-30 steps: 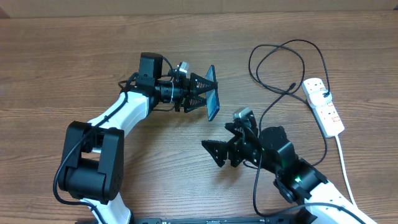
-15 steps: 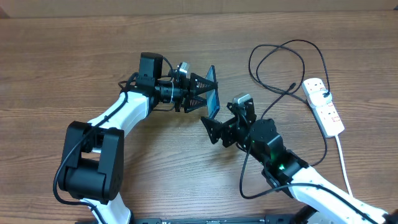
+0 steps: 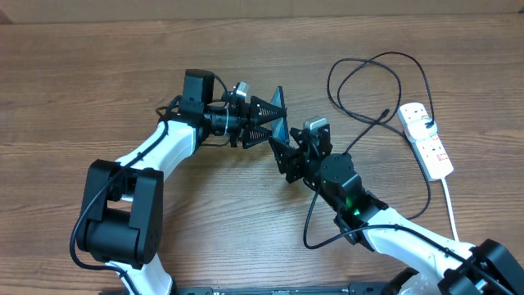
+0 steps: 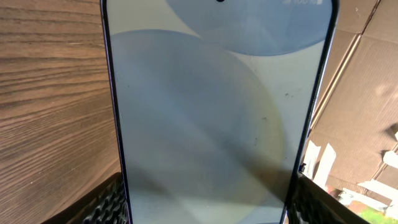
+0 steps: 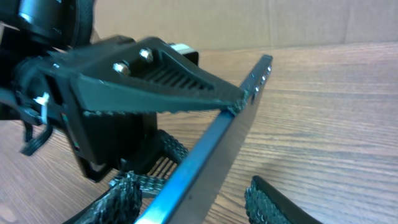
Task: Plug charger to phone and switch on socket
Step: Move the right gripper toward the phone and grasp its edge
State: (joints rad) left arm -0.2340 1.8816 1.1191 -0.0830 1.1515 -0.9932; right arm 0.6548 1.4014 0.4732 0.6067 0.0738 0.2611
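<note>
My left gripper [image 3: 277, 123] is shut on the phone [image 3: 283, 129] and holds it on edge above the table. In the left wrist view the pale screen of the phone [image 4: 217, 112] fills the frame, with both fingers [image 4: 112, 202] pressed against its dark edges. My right gripper [image 3: 283, 152] is open and straddles the phone's lower end. In the right wrist view the phone [image 5: 230, 127] runs diagonally between the fingers [image 5: 273, 199], with a gap on the right side. The charger [image 3: 360, 78] lies looped at the right, its tip [image 3: 385, 113] free. Its plug end [image 3: 426, 124] sits on the socket [image 3: 434, 156].
The socket's thick white cord [image 3: 452, 217] runs down toward the front right edge. Cardboard shows beyond the table in both wrist views. The left arm [image 3: 155, 152] stretches across the left middle of the wooden table [image 3: 82, 82].
My right gripper has moved up and left from the table's front middle to the phone's lower end, and its jaws have narrowed around it. The left gripper and phone have stayed put.
</note>
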